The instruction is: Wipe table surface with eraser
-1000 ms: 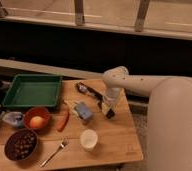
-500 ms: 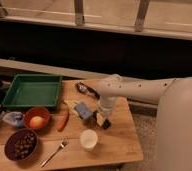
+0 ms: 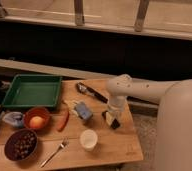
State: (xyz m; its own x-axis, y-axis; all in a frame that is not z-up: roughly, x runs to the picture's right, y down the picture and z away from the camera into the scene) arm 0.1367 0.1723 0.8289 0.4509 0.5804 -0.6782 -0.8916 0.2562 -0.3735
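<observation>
At the table's (image 3: 120, 145) right edge, my gripper (image 3: 112, 119) has swung back right, pressing the eraser (image 3: 113, 121) down mid-wipe; its grip I cannot tell

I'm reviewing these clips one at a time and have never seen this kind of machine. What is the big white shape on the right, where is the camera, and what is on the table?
The white shape is a robot arm reaching in from the right, seen by one camera looking down from above. Its gripper points down at the right part of the wooden table surface, right at the small black eraser, apparently pressing it to the wood. Also on the table: a green tray, a dark long-handled tool, a blue-grey block, a red chili-like item, an orange bowl holding a round fruit, a dark bowl of small dark pieces, a fork and a white cup.
</observation>
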